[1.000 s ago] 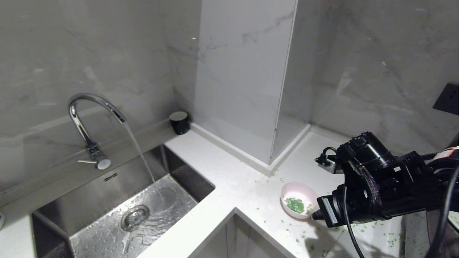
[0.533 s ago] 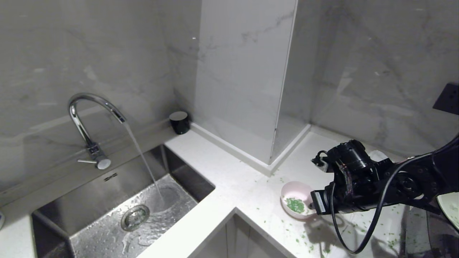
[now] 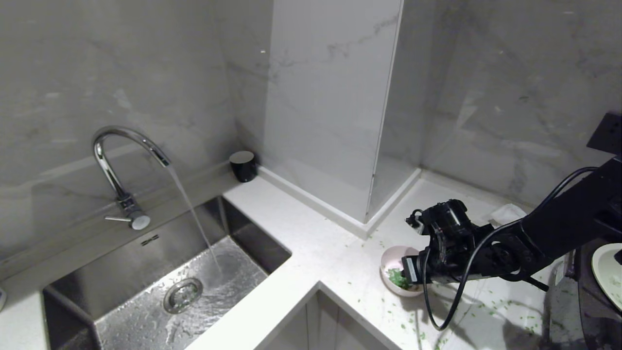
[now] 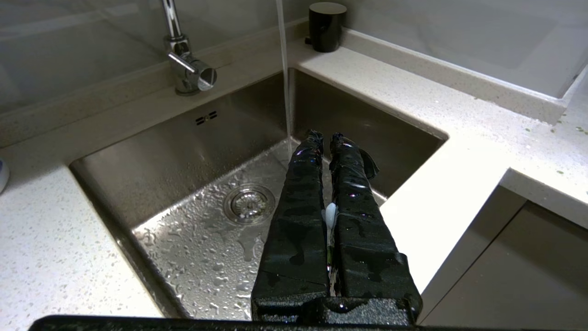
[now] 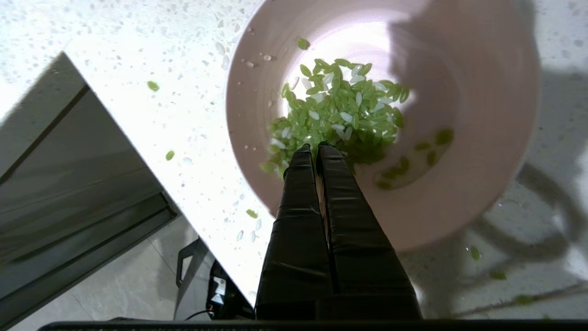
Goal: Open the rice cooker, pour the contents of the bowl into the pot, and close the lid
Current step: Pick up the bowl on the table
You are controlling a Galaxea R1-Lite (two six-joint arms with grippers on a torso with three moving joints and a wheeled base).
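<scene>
The pink bowl stands on the white counter near its front edge, and my right wrist covers its right side. In the right wrist view the bowl takes up the middle and right of the frame, with the green contents heaped in its white middle among a few white grains. My right gripper is shut and empty, its tips over the near edge of the heap. The rice cooker shows as a dark body at the right edge, with a pale round pot in it. The lid is out of view. My left gripper hangs shut over the sink.
The tap runs into the steel sink on the left. A black cup stands in the back corner. Green bits lie scattered on the counter around the bowl. A white crumpled wad lies behind my right arm.
My right arm has swung left and down toward the bowl. Its wrist now covers the bowl's right side. The left arm has not moved.
</scene>
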